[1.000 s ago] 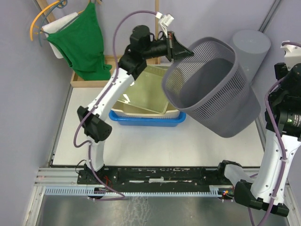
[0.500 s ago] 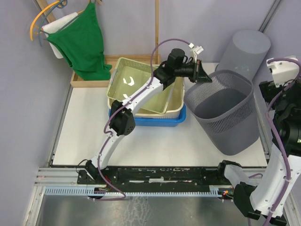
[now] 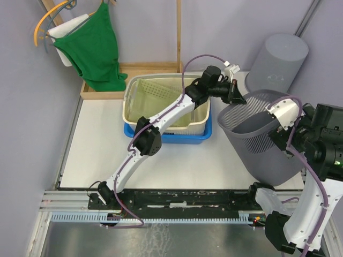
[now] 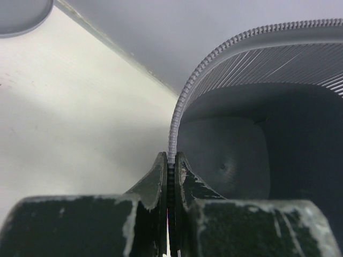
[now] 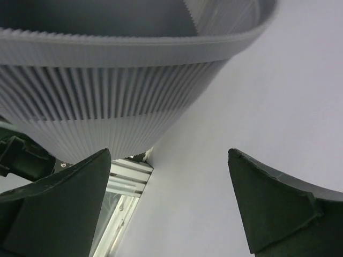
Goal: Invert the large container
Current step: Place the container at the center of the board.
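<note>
The large grey ribbed container [image 3: 257, 139] is tilted, mouth leaning left and back, at the right of the table. My left gripper [image 3: 237, 96] is shut on its far-left rim; in the left wrist view the rim [image 4: 177, 123] runs between my closed fingertips [image 4: 170, 160], with the dark inside to the right. My right gripper [image 3: 286, 126] is open at the container's right rim. In the right wrist view the ribbed wall [image 5: 107, 107] is above the left finger [image 5: 59, 198], and the gap between the fingers holds nothing.
A pale yellow basket [image 3: 166, 104] sits in a blue tray [image 3: 169, 138] left of the container. A grey cylinder bin [image 3: 278, 56] stands behind it. A green cloth [image 3: 94, 45] hangs at the back left. A wall lies close on the right.
The container came down from a raised tilt and moved right, still tilted and still gripped by the left gripper. The right arm swung in to the container's right rim.
</note>
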### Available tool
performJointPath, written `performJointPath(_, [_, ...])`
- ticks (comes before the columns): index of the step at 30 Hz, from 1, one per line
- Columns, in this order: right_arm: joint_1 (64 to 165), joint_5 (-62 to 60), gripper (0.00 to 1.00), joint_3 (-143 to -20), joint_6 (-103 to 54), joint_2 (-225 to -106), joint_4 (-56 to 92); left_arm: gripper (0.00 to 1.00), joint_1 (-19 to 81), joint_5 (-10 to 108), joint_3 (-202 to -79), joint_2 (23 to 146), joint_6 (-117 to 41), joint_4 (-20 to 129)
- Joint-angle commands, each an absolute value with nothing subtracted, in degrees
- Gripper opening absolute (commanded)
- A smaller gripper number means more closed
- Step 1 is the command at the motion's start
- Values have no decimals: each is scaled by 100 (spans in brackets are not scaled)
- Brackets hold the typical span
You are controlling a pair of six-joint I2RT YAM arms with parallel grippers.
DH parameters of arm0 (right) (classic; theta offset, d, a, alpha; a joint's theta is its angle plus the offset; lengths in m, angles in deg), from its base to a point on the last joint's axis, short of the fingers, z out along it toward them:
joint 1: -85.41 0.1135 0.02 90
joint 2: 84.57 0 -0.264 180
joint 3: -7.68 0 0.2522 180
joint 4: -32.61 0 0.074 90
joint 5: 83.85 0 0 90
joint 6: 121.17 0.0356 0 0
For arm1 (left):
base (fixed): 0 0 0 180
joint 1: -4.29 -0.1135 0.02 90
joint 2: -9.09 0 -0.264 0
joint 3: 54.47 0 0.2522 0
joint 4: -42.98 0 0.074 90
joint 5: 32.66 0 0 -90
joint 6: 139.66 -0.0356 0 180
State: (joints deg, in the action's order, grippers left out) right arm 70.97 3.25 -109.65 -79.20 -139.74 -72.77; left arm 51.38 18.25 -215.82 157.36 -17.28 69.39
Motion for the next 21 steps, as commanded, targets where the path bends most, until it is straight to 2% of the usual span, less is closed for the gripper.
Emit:
performJointPath(1, [7078, -313, 98, -10630, -8592, -13941, -7942, 12, 5172, 2324, -21880, 15741, -2780, 7371])
performJointPath(3, [7081, -644, 97, -10442, -8623, -13962, -7741, 57, 5173, 2579, -21867, 15713, -3004, 7569])
performJointPath(5, [7078, -778, 97, -10418, -8632, -14034, -7650, 97, 5182, 2715, -21825, 15670, -3123, 7668])
performJointPath(6, [7077, -864, 97, -10448, -8620, -14095, -7602, 99, 5183, 2790, -21770, 15621, -3213, 7719])
performJointPath(12, [7078, -1204, 97, -10650, -8488, -14360, -7273, 99, 5193, 3586, -21288, 15037, -4114, 7993])
performJointPath(21, [7075, -1327, 97, -10044, -8430, -14400, -6732, 99, 5269, 4787, -20394, 14271, -5339, 8290])
